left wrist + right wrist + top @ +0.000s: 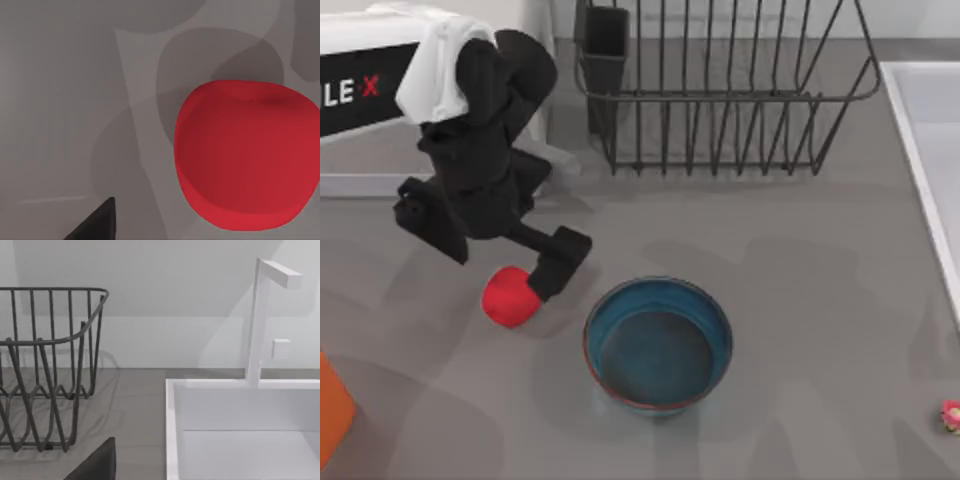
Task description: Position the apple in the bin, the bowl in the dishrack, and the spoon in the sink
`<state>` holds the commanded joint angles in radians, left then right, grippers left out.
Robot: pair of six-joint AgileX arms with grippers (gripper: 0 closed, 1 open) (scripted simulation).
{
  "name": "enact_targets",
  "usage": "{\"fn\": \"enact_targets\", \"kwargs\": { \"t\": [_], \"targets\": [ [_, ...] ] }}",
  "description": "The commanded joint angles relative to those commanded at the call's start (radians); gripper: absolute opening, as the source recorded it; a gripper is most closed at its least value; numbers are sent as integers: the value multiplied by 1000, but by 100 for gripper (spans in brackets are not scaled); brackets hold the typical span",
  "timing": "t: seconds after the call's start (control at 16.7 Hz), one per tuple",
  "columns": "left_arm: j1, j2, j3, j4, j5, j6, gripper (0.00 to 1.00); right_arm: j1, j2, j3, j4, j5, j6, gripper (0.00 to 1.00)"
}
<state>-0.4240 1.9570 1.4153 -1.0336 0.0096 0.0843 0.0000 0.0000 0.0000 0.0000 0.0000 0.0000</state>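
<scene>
The red apple (510,297) rests on the grey table left of centre and looms large in the left wrist view (245,155). My left gripper (542,280) hangs open right over it, one dark fingertip (97,226) beside the apple and apart from it. The teal-blue bowl (658,345) stands upright just right of the apple. The black wire dishrack (720,95) stands at the back and also appears in the right wrist view (45,365). The white sink (925,140) lies along the right edge. The tiny pink spoon (950,413) lies at the front right. My right gripper (97,466) is parked near the sink (240,430).
An orange bin (332,410) pokes in at the front left corner. A white box (380,70) stands at the back left behind my left arm. A white faucet (260,320) rises behind the sink.
</scene>
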Motion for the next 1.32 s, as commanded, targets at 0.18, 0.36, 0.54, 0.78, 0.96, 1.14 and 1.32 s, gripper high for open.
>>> {"fn": "enact_targets", "kwargs": {
  "t": [0.18,0.36,0.54,0.78,0.96,1.14,1.32],
  "targets": [
    [-1,39,-53,96,0,0,100,0,0,0,0,0,0,100],
    [-3,85,-114,207,1,0,100,0,0,0,0,0,0,100],
    [-3,99,-132,233,1,0,100,0,0,0,0,0,0,100],
    [-3,99,-132,233,1,0,85,0,0,0,0,0,0,100],
    [-3,99,-132,233,1,0,62,0,0,0,0,0,0,100],
    [-3,99,-132,233,1,0,40,0,0,0,0,0,0,100],
    [-3,99,-132,233,1,0,17,0,0,0,0,0,0,100]
  ]
}}
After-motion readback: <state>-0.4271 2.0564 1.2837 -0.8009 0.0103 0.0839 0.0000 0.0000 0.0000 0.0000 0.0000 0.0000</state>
